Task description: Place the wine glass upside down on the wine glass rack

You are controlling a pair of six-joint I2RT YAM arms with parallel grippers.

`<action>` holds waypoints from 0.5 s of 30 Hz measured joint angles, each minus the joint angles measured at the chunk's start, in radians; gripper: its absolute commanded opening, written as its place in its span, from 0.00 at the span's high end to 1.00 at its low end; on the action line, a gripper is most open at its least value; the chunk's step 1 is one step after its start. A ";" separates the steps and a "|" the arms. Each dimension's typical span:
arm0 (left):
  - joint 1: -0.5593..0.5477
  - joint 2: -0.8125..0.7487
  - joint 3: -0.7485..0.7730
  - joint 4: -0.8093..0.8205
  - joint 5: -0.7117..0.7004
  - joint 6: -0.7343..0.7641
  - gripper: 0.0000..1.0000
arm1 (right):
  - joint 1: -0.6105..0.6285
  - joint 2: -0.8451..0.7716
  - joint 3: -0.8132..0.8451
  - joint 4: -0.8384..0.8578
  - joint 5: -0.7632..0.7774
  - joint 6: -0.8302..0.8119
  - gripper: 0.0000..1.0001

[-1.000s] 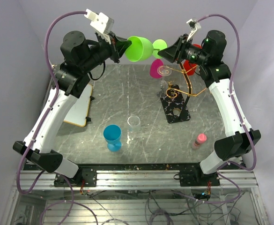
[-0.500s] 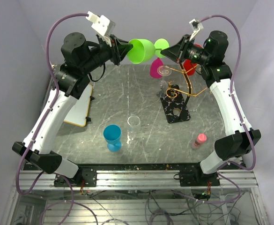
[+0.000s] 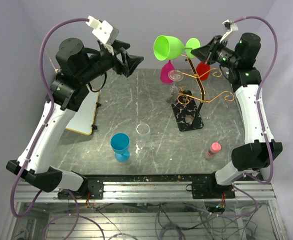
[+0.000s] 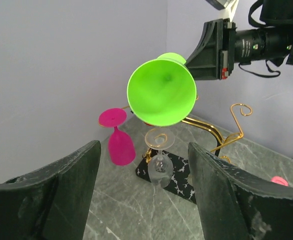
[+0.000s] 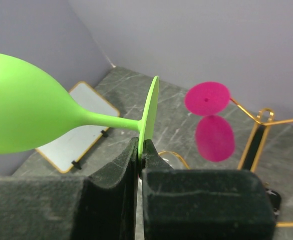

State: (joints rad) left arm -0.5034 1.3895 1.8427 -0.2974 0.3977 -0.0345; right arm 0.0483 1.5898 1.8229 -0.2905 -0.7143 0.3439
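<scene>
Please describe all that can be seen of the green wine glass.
The green wine glass looks like opaque bright plastic: a rounded bowl, a thin stem, a flat round foot. It lies sideways in the air above the table's far side, mouth toward the open left tool. The right tool is shut on the foot's rim; nothing else touches it.

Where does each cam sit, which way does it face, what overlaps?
Top: above and behind the arms, looking down on the table; both show.
Left wrist: on left arm, facing the green glass mouth-on and the rack; open left gripper frames it.
Right wrist: on right arm, looking past the right gripper, shut on that glass's foot, toward the pad.
Shared: all see the green glass and pink glass.
</scene>
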 measured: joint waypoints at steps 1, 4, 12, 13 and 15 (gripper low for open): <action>0.003 -0.008 -0.002 -0.009 0.000 0.005 0.18 | -0.009 -0.005 0.000 -0.009 0.011 -0.011 1.00; 0.010 -0.035 -0.013 -0.045 -0.001 0.028 0.11 | -0.030 -0.016 0.003 -0.034 0.042 -0.041 1.00; 0.032 -0.095 -0.043 -0.172 -0.027 0.094 0.00 | -0.050 -0.024 0.060 -0.135 0.198 -0.190 1.00; 0.035 -0.100 -0.049 -0.193 -0.032 0.107 0.00 | -0.050 -0.029 0.062 -0.145 0.221 -0.211 1.00; 0.040 -0.108 -0.053 -0.247 -0.053 0.135 0.00 | -0.050 -0.041 0.062 -0.173 0.279 -0.271 1.00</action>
State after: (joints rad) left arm -0.4629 1.2816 1.7897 -0.5446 0.3447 0.1005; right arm -0.0021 1.5486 1.8847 -0.4637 -0.4351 0.0727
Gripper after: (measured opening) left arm 0.996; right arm 0.017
